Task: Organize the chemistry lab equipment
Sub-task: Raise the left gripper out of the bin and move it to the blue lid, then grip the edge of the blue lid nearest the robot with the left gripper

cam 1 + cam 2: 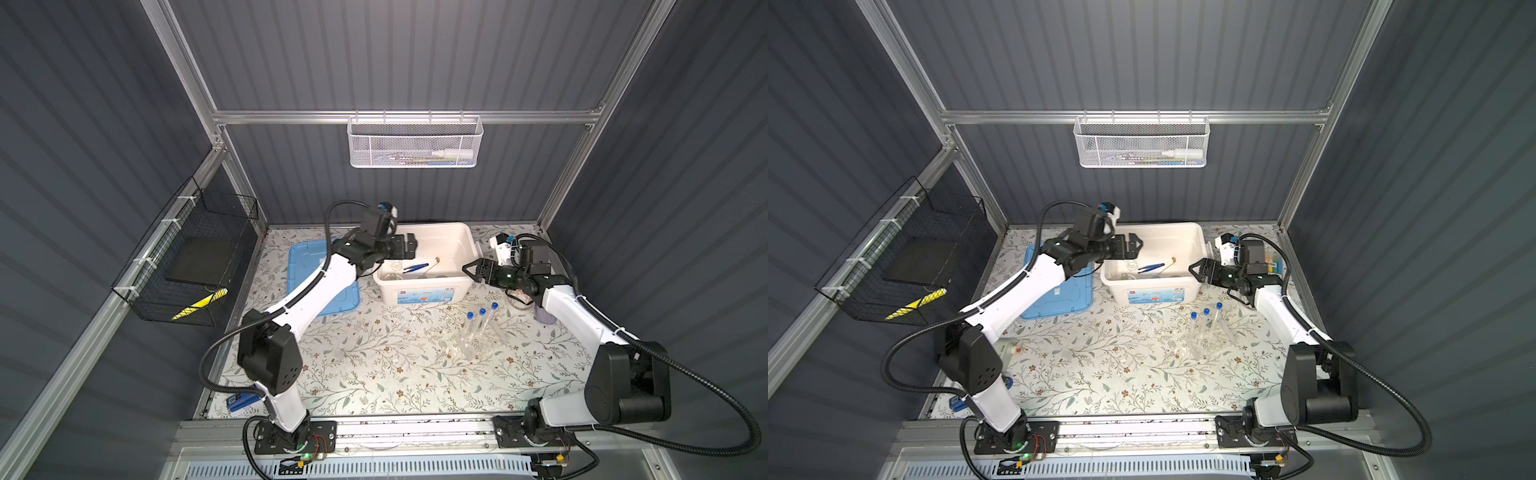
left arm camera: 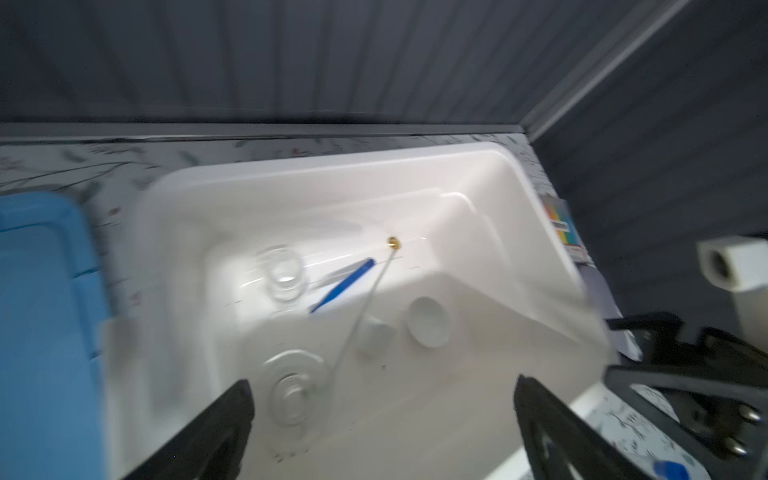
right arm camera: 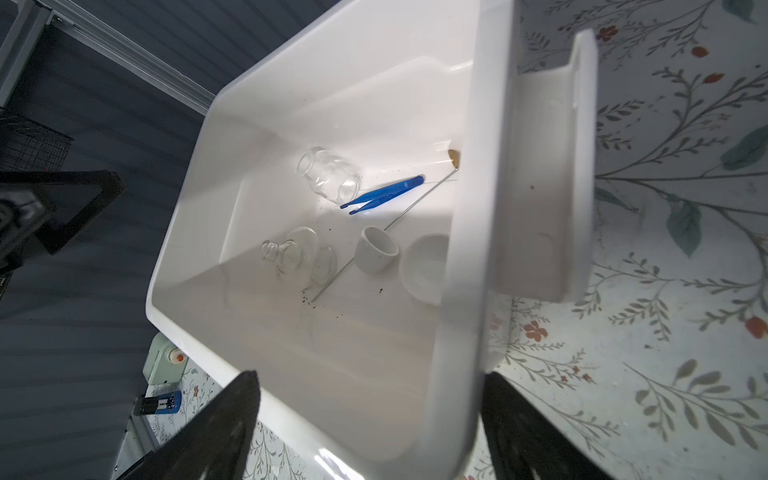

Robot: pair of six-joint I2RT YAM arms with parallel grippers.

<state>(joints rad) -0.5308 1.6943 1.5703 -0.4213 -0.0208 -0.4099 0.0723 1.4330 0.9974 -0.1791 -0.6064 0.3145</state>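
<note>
The white bin [image 1: 386, 286] sits open at the back. The left gripper [image 1: 411, 245] hangs over it, jaws wide and empty. The right gripper [image 1: 468, 271] is at the bin's right rim, jaws apart, gripping nothing I can see. Three tubes [image 1: 482, 322] wait on the table near the bin. The glassware [image 3: 328, 176], dishes [image 3: 376, 249], tweezers [image 3: 382, 195] and rod [image 3: 415, 201] are already inside, so I'd say it's mostly done.
</note>
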